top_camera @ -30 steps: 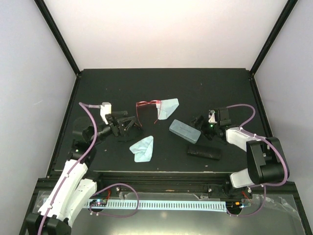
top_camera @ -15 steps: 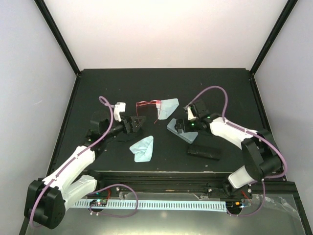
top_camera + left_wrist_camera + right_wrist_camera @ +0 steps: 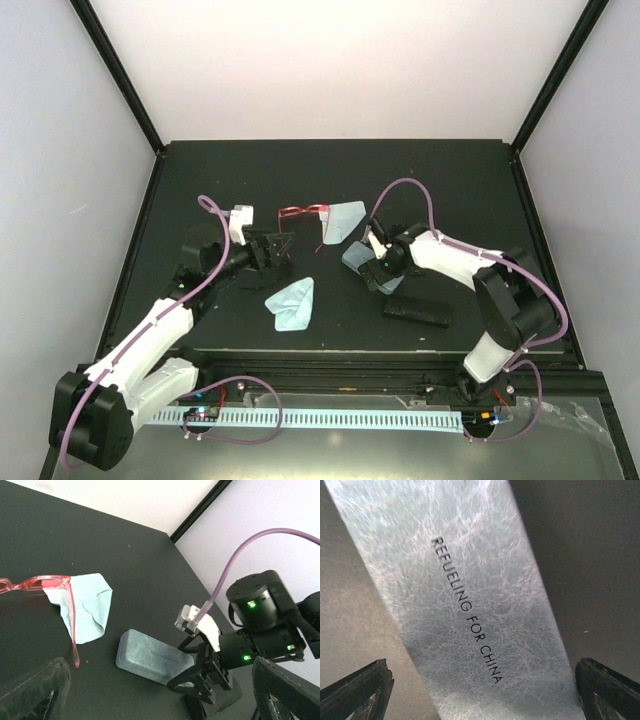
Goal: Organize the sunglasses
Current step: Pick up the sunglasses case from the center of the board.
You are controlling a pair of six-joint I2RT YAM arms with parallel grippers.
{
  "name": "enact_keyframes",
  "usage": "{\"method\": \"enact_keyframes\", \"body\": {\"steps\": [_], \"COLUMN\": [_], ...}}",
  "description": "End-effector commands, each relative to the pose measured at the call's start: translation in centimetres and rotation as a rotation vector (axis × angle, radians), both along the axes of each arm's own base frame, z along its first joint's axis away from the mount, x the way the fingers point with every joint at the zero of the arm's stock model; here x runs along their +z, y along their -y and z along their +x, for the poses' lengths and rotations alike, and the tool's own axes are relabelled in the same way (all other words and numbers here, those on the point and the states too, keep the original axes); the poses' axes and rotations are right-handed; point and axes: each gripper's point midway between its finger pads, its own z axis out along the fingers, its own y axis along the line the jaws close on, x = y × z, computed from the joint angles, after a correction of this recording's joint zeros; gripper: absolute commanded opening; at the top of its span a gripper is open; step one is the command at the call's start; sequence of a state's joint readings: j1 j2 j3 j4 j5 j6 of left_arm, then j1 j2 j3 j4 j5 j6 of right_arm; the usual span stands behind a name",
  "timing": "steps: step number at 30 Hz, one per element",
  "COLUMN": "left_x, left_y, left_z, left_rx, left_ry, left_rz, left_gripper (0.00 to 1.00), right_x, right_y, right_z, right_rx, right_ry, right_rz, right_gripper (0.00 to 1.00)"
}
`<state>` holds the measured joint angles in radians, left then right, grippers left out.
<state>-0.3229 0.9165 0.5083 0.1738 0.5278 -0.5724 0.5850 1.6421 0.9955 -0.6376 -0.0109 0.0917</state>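
your left claw [image 3: 280,247] hangs high over the surface [image 3: 440,180], spread wide and holding nothing. the red sunglasses [image 3: 300,212] lie unfolded just beyond it and a touch to its right, with the front bar on the far side and both arms pointing back toward the claw. from your left wrist they sit up and to the left, ahead of the left finger [image 3: 35,690]. the arm of the glasses farther from your claw crosses the edge of a light blue cloth [image 3: 342,220], which lies on the right side of the glasses. a second cloth [image 3: 292,303] lies on the surface on the near side of your left claw, toward the arm bases and apart from it.

your right claw [image 3: 378,268] is also spread wide and grips nothing. it stands right over the pale blue case [image 3: 355,258], tipped down onto it. from your right wrist the case fills the space between the two fingertips, running lengthwise up and away, with the lettering "refueling for china" along it. you cannot tell from these views whether either finger touches the case. the black case [image 3: 418,311] lies just to the near side of your right claw, apart from the pale one.

the black pair cannot be made out against the dark surface.
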Motion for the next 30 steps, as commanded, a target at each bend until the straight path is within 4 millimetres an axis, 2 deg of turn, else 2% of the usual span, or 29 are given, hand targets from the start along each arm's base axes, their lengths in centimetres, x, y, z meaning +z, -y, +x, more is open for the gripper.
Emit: {"method": "enact_keyframes", "body": {"steps": [1, 5, 8, 11, 14, 16, 18, 25, 30], "left_x": [2.3, 2.2, 2.1, 1.9, 1.6, 1.2, 0.7, -1.3, -1.6], "left_y": [0.7, 0.8, 1.0, 1.1, 1.4, 1.5, 1.6, 2.8, 4.2], "left_z": [0.1, 0.2, 0.2, 0.3, 0.3, 0.5, 0.8, 1.6, 2.0], "left_rx": [-0.035, -0.043, -0.052, -0.058, -0.07, -0.071, -0.073, -0.102, -0.128], "left_ry": [0.07, 0.07, 0.064, 0.053, 0.035, 0.011, -0.016, -0.151, -0.199], "left_rz": [-0.024, -0.028, -0.032, -0.036, -0.042, -0.046, -0.052, -0.085, -0.12], "left_gripper": [0.99, 0.99, 0.99, 0.99, 0.99, 0.99, 0.99, 0.99, 0.99], "right_x": [-2.0, -2.2, -2.0, -2.3, -2.6, -2.6, -2.5, -0.2, 3.0], "right_y": [1.4, 3.6, 3.8, 2.0, 0.4, -0.3, -0.7, -3.0, -5.0], "right_z": [-1.2, 0.4, 1.4, 1.4, 1.0, 1.0, 1.3, 2.5, 2.8], "right_rx": [0.031, -0.039, -0.063, -0.038, -0.019, -0.025, -0.037, -0.09, -0.123], "right_ry": [-0.078, -0.007, 0.028, 0.005, -0.04, -0.057, -0.059, 0.01, 0.045], "right_rz": [-0.116, -0.248, -0.268, -0.183, -0.103, -0.069, -0.047, 0.117, 0.336], "right_gripper": [1.0, 1.0, 1.0, 0.98, 0.87, 0.74, 0.67, 0.62, 0.62]}}
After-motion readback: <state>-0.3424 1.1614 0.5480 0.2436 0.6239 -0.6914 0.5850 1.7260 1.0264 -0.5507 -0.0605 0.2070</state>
